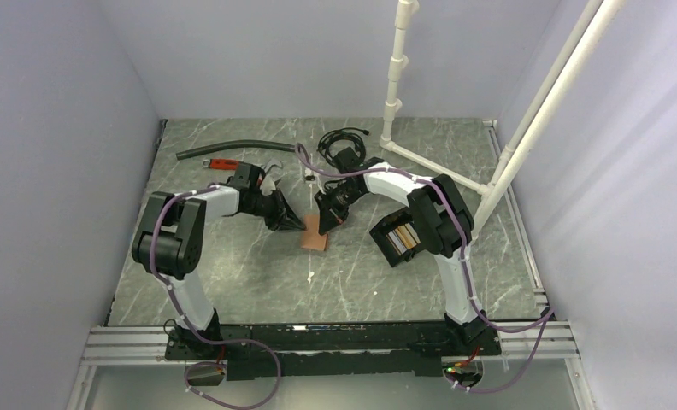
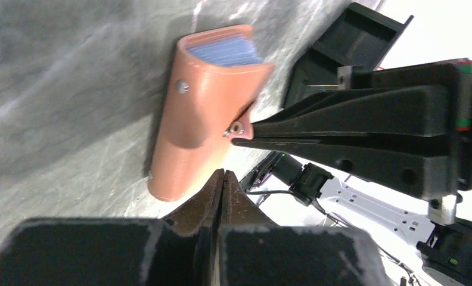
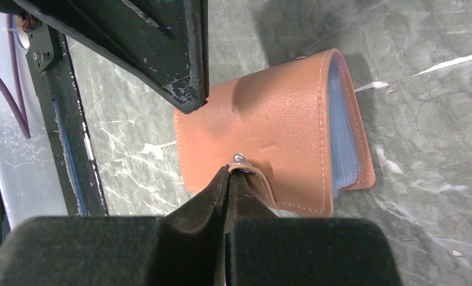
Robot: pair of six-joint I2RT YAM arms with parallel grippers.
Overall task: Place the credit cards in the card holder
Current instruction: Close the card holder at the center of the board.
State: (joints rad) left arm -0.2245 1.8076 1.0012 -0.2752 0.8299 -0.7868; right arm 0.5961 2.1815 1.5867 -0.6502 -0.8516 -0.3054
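Observation:
The card holder, a black tray, lies at the right, partly under my right arm's elbow. Gold and brown credit cards sit inside it. A tan leather wallet lies mid-table with bluish leaves at its open end. My right gripper is shut, its tips against the raised snap tab; whether the tab is pinched I cannot tell. My left gripper is shut at the wallet's opposite edge, its fingers clear of the cover.
A black hose, a red-handled tool and a coil of black cable lie at the back. A white pipe frame rises at the back right. Walls close in the left and right sides.

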